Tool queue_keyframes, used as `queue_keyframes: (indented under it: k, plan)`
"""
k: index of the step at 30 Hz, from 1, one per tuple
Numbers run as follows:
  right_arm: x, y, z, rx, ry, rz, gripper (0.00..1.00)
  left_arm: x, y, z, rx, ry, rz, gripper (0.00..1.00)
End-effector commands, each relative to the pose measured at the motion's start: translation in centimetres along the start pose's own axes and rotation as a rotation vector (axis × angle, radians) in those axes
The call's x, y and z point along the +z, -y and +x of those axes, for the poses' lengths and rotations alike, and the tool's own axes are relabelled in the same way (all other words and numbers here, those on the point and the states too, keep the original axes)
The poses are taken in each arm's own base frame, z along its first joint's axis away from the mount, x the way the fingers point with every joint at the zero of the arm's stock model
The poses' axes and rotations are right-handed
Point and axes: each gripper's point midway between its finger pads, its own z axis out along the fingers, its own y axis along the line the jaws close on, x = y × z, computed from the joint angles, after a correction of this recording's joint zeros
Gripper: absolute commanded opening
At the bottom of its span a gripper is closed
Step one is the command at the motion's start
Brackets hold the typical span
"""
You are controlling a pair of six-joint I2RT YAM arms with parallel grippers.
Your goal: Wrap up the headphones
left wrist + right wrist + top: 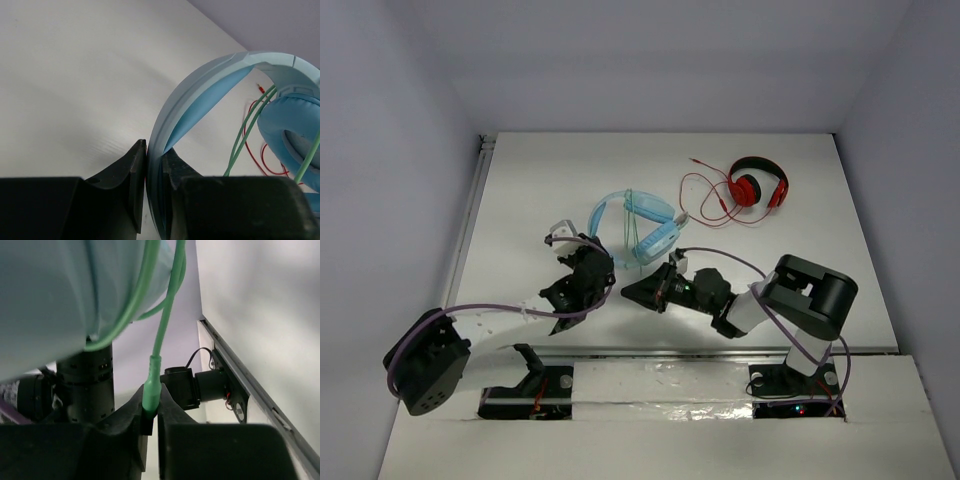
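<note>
Winding: my left gripper clamps the light blue padded headphones, right gripper pinches their thin green cable; tuck its end next.

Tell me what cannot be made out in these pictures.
- Plug tip of the green cable: right wrist view, hidden inside the right gripper.
- One ear cup: left wrist view, cut off by the right edge.
- Cable turns around the headphones: top view, too small to count.
</note>
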Motion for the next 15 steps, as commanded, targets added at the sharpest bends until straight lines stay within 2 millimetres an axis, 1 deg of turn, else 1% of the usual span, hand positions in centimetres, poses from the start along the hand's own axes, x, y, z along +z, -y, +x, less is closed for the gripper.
queue_keyframes:
  k: [1, 3, 5, 7, 10, 11, 12, 14, 15]
  plan:
    - [-2.4, -10.0, 2.2, -0.089, -0.068, -0.447, 0.06, -0.4, 1.8, -0.4, -0.127, 0.024, 0.034, 0.0]
    - [-1.6, -9.6, 2.1, -0.102, -0.063, -0.42, 0.05, -0.5, 1.0, 0.3, -0.101, 0.006, 0.02, 0.0]
    - [-1.7, -9.7, 1.9, -0.104, -0.051, -0.428, 0.01, -0.9, 0.4, 1.3, -0.079, -0.015, 0.014, 0.0]
    - [-1.6, -9.9, 1.8, -0.104, -0.044, -0.429, 0.0, -1.2, -0.3, 2.4, -0.063, -0.039, 0.013, 0.0]
    - [-1.1, -10.3, 1.9, -0.109, -0.052, -0.426, 0.0, -1.7, -0.7, 4.2, -0.028, -0.079, 0.014, 0.0]
    - [-1.0, -10.3, 1.8, -0.104, -0.05, -0.428, 0.0, -2.2, -0.5, 4.8, -0.026, -0.089, 0.021, 0.0]
    - [-1.0, -10.5, 1.6, -0.099, -0.038, -0.435, 0.01, -2.4, -0.7, 5.3, -0.009, -0.1, 0.017, 0.0]
    - [-0.8, -10.6, 1.3, -0.093, -0.023, -0.433, 0.09, -2.9, -0.6, 6.4, 0.0, -0.123, 0.022, 0.0]
    - [-0.5, -10.2, 1.0, -0.088, -0.009, -0.411, 0.14, -3.3, -0.5, 6.9, 0.012, -0.139, 0.033, 0.0]
